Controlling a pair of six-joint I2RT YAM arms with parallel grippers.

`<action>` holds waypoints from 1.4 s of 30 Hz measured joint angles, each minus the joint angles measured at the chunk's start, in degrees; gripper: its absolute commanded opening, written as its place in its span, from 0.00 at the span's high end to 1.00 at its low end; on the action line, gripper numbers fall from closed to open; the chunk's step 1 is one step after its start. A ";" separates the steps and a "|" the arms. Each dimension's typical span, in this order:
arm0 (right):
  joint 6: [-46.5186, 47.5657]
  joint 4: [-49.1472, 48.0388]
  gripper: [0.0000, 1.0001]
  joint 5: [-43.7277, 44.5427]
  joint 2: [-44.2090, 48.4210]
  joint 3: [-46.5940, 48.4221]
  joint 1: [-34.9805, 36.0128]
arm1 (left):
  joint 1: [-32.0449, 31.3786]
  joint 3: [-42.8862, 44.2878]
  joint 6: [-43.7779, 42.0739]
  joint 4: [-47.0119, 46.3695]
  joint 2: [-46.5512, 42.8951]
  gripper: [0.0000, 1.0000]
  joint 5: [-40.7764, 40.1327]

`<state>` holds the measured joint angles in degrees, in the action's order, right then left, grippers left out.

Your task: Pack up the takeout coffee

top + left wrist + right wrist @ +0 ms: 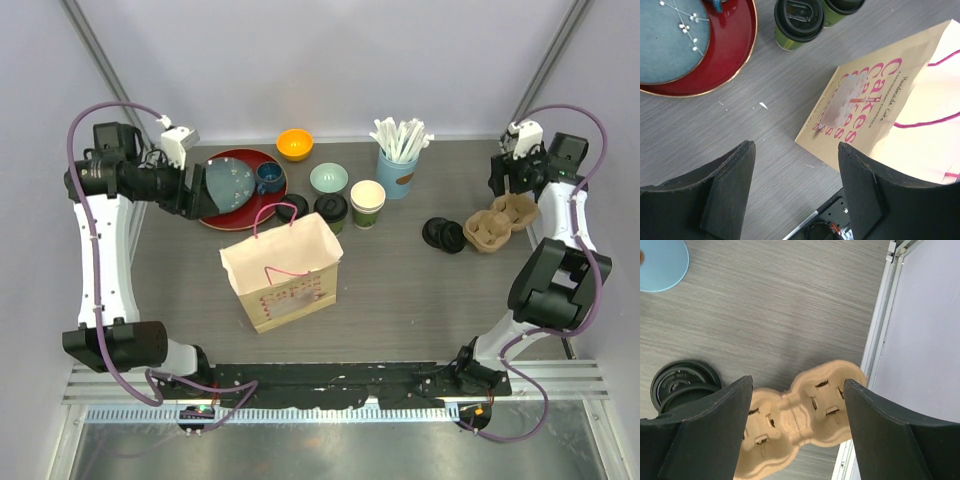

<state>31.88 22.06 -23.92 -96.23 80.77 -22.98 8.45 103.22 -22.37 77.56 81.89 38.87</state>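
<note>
Red tray [240,215] at 10 o'clock on the table [400,290] carries a blue-grey plate [228,180] and a dark blue mug [270,178]. Orange bowl [294,144] at 12 o'clock, pale green bowl [328,179] near it. Light-blue cup [397,175] of white sticks [400,135] at 1 o'clock.

I see my right gripper [797,390] hanging wide open above a brown cardboard cup carrier [800,425], which lies on the grey table [790,300] close to its right edge. Black lids [684,386] sit just left of the carrier. A pale blue round thing [660,260] shows in the top left corner.
</note>
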 measured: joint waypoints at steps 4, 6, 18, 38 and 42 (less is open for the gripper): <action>5.20 2.25 0.21 -3.08 0.00 -0.59 -2.19 | -0.22 -1.60 -1.60 0.07 -0.63 0.29 0.85; 7.43 3.37 0.21 -3.48 0.00 -1.64 -2.71 | -0.24 -1.86 -2.43 0.11 -1.03 0.29 1.07; 15.39 8.02 0.29 -3.30 -1.62 -6.93 -2.64 | -0.26 -1.86 -5.09 0.09 -0.17 0.29 1.90; 17.33 7.54 0.47 -0.33 -6.27 -6.38 -3.87 | -0.26 -1.84 -5.11 0.07 1.27 0.29 1.75; 17.33 7.43 0.44 0.00 -6.58 -6.25 -3.87 | -0.26 -1.84 -5.16 0.09 1.44 0.29 1.70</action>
<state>49.21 29.50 -23.92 -102.80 74.52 -26.85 8.19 101.38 -27.53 77.65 83.33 40.58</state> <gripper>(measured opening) 0.535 0.707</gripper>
